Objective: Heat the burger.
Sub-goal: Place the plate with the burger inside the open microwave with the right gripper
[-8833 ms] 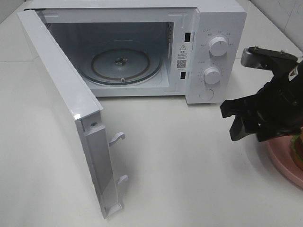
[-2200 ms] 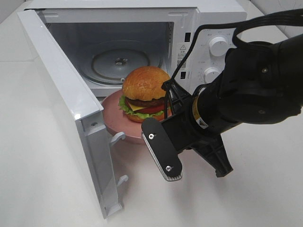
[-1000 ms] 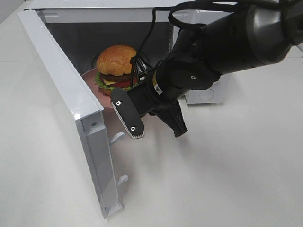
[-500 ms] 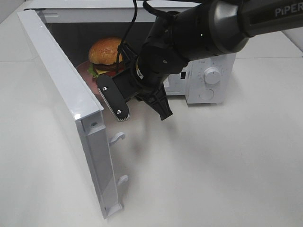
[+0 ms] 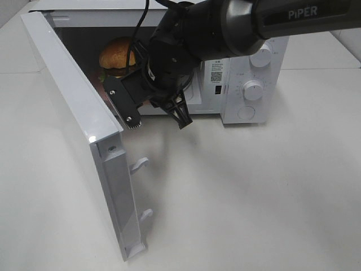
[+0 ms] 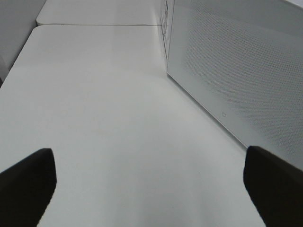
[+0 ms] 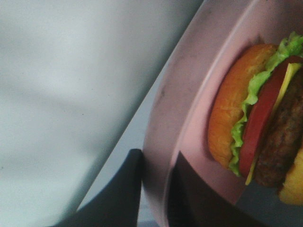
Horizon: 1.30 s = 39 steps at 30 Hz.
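At the left of the high view the microwave door [image 5: 73,113] stands swung open. Just right of it, in the upper left, the burger [image 5: 115,52] sits inside the microwave [image 5: 240,113], partly hidden by the black right arm [image 5: 214,28] reaching into the cavity.

The right wrist view shows the burger resting on a pink plate [image 7: 189,94]. The right gripper [image 7: 158,194] is nearly closed, its two dark jaws pinching the plate's rim. The burger lies just beyond them on the plate and touches neither jaw.

White lettering on the arm at the upper right reads "PiPER" [image 5: 307,12]. A warning triangle and a square code [image 5: 217,76] mark the oven's front beside two dials [image 5: 254,89]; the small print is unreadable.

The left gripper [image 6: 151,189] is spread wide over the white table [image 6: 94,118], holding nothing.
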### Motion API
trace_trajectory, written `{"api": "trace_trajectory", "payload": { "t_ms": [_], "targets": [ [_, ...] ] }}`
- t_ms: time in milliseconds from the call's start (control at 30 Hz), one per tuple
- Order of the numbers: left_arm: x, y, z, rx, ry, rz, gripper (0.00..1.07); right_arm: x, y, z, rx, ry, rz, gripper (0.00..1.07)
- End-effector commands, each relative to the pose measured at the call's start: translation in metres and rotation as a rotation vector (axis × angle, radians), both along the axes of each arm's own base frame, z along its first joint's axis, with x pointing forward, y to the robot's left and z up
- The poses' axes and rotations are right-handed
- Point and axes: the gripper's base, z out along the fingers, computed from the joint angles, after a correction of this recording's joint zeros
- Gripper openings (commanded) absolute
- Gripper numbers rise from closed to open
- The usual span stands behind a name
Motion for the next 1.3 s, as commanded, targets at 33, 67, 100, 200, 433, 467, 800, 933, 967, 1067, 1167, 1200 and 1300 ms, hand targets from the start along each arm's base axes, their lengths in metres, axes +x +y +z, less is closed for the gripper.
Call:
{"api": "trace_trajectory", "payload": {
  "t_ms": [33, 67, 100, 200, 433, 467, 800, 933, 967, 1067, 1167, 1200, 1300],
  "targets": [
    [-0.002, 0.0, 0.001, -0.003, -0.031, 0.004, 1.01, 0.007, 0.004, 0.01, 0.02, -0.043, 0.02, 0.11],
    [-0.002, 0.0, 0.001, -0.003, -0.031, 0.004, 1.01, 0.009, 0.005, 0.01, 0.022, -0.046, 0.022, 0.12],
    [-0.002, 0.0, 0.001, -0.003, -0.031, 0.004, 1.01, 0.01, 0.006, 0.01, 0.023, -0.045, 0.021, 0.12],
    [-0.002, 0.0, 0.001, -0.003, -0.031, 0.004, 1.01, 0.01, 0.008, 0.011, 0.033, -0.039, 0.017, 0.12],
    [-0.002, 0.0, 0.001, -0.003, -0.031, 0.004, 1.01, 0.009, 0.005, 0.009, 0.011, -0.023, -0.001, 0.14],
    [-0.002, 0.0, 0.001, -0.003, -0.031, 0.004, 1.01, 0.009, 0.005, 0.01, 0.012, -0.024, 0.001, 0.14],
    [-0.002, 0.0, 0.001, -0.003, -0.031, 0.004, 1.01, 0.018, 0.001, 0.008, 0.024, -0.019, -0.011, 0.14],
    [-0.002, 0.0, 0.001, -0.003, -0.031, 0.004, 1.01, 0.031, 0.005, 0.009, 0.034, -0.018, -0.051, 0.15],
    [-0.002, 0.0, 0.001, -0.003, -0.031, 0.004, 1.01, 0.031, 0.005, 0.009, 0.034, -0.018, -0.051, 0.15],
    [-0.002, 0.0, 0.001, -0.003, -0.031, 0.004, 1.01, 0.039, 0.011, 0.009, 0.047, -0.022, -0.064, 0.16],
    [-0.002, 0.0, 0.001, -0.003, -0.031, 0.004, 1.01, 0.045, 0.018, 0.01, 0.076, -0.02, -0.085, 0.17],
    [-0.002, 0.0, 0.001, -0.003, -0.031, 0.004, 1.01, 0.047, 0.019, 0.01, 0.077, -0.015, -0.096, 0.17],
    [-0.002, 0.0, 0.001, -0.003, -0.031, 0.004, 1.01, 0.053, 0.022, 0.005, 0.061, 0.001, -0.131, 0.17]
  ]
}}
